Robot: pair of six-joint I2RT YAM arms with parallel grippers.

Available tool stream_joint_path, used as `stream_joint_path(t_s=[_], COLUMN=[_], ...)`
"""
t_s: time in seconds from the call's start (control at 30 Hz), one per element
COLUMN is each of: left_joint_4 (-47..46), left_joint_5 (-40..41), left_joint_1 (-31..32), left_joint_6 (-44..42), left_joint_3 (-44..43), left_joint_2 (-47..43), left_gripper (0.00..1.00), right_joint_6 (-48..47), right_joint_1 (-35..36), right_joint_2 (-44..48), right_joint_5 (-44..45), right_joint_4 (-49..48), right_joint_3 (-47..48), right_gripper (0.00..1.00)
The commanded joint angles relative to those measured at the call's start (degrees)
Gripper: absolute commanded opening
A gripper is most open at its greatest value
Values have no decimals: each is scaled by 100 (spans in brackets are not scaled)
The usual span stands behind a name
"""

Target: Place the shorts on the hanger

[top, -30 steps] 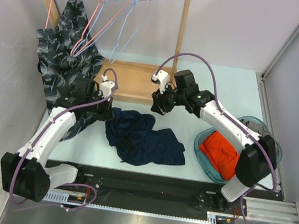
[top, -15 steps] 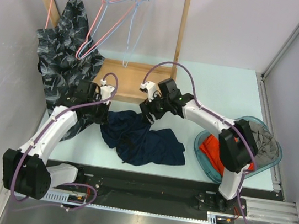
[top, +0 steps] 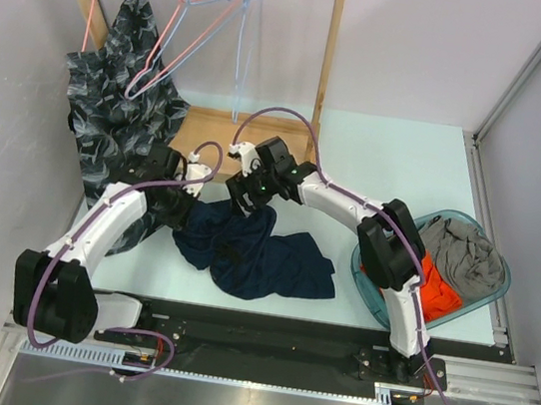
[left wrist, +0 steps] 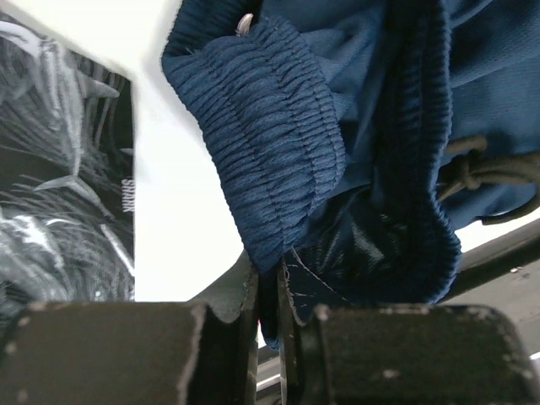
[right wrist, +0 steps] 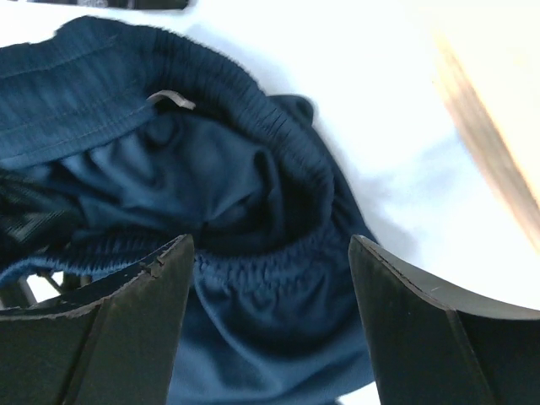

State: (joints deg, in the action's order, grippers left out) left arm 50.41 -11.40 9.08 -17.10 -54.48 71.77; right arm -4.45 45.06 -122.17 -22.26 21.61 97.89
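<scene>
Overhead view: the shorts [top: 263, 257], plain navy, are lying crumpled on the pale tabletop [top: 397, 160] between the two arms, well apart from the hanger [top: 241, 57]. That thin light-blue hanger is hanging from the bar of a wooden rack [top: 327, 70] at the far edge.

Left wrist view: the left fingers [left wrist: 224, 308] are pressing nearly together, pinching a thin fold of cloth at the edge of the gathered elastic waistband [left wrist: 270, 143]. A dark drawstring [left wrist: 481, 169] is trailing to one side.

Right wrist view: the right fingers [right wrist: 118, 329] are spreading wide, one on each side of another stretch of waistband, gripping nothing. A small pale label [right wrist: 169, 99] is showing inside the opening.

The cloth is looking light, soft and floppy; it will likely be sagging and folding wherever it is unsupported, and a thin pinch of it could be slipping free. The ribbed waistband seems the thickest, firmest part, so holding it at two spaced points should be spreading the shorts for the hanger.
</scene>
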Motion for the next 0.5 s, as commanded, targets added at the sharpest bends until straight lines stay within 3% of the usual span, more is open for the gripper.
stream_joint_path(t_s=[0.0,0.47], left_joint_4=[118,135], left_joint_5=[173,507], left_joint_1=[-29,-29], left_joint_6=[-267,-654], left_joint_3=[-265,-63], left_joint_2=[-31,-119], left_gripper=[14,17], right_joint_6=[-73,409], right_joint_1=[161,-226], right_joint_2=[-281,-324], right_joint_5=[336,-191], right_joint_4=[177,168], right_joint_3=[319,635], right_gripper=[78,81])
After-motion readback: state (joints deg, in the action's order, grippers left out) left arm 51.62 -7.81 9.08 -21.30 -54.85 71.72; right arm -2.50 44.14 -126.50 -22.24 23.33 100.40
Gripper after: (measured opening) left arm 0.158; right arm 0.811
